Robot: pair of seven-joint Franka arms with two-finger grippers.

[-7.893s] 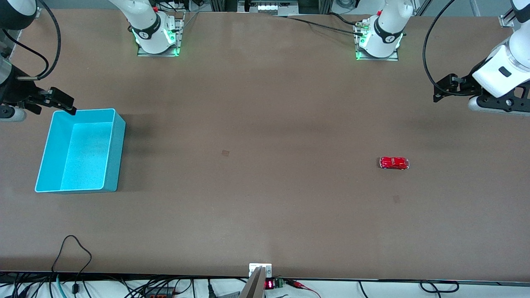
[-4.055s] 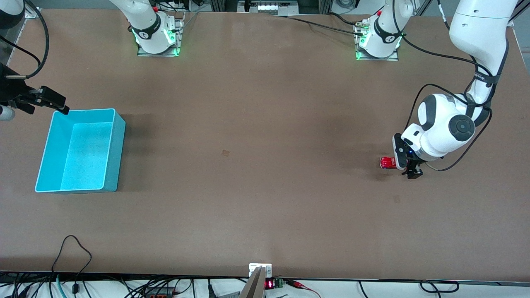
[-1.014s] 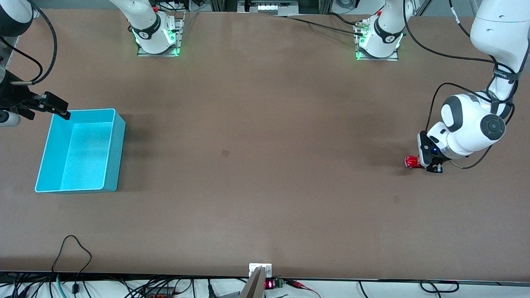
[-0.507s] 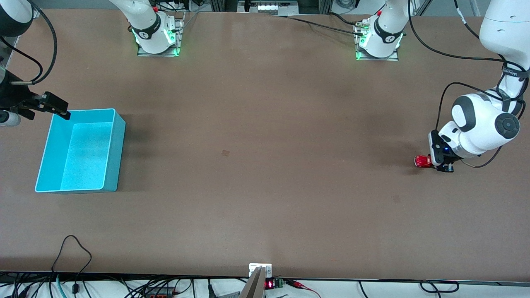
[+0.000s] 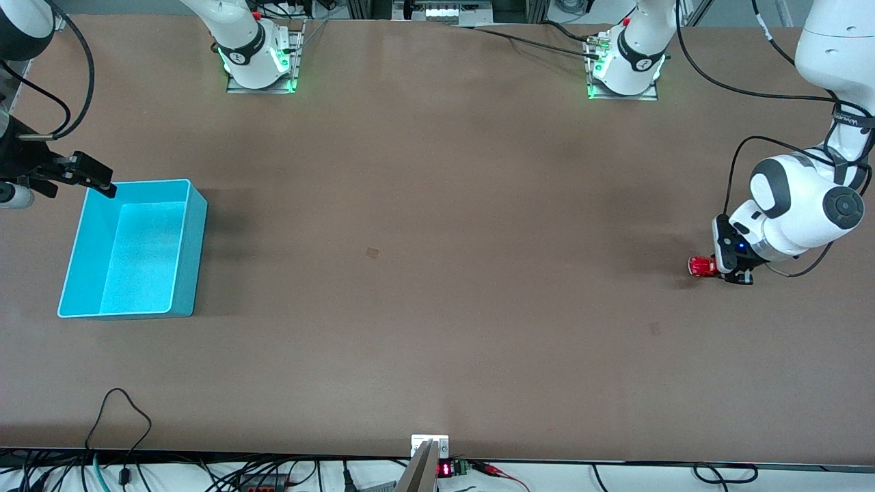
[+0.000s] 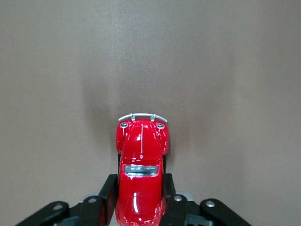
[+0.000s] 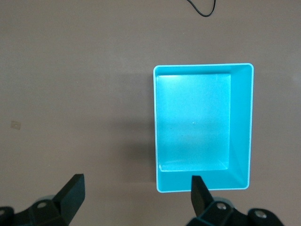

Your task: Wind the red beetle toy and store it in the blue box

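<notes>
Since the earliest frame, the red beetle toy (image 5: 700, 266) has been drawn along the table (image 5: 437, 342) toward the left arm's end, from a spot well inside that end to one close to the end edge, and over the last half second it has crept only a little farther the same way. It sits on the tabletop, roughly midway between the edge nearest the front camera and the edge where the bases stand. Its long axis runs along the table's length. In the left wrist view the silvery bumper (image 6: 142, 116) at its free end and the two small round lamps point away from the gripper, toward the right arm's end of the table.

Low at the table, the left gripper (image 5: 726, 268) has its fingers (image 6: 107, 197) pressed against both sides of the toy's other end.

Well apart, near the right arm's end of the table, the blue box (image 5: 85, 232) stands with nothing in it, its long sides running from the front-camera edge toward the base edge. Its position matches every earlier frame. The right gripper (image 5: 101, 184) waits over the box's corner nearest the bases, with its fingers (image 7: 71, 194) spread wide and holding nothing.
</notes>
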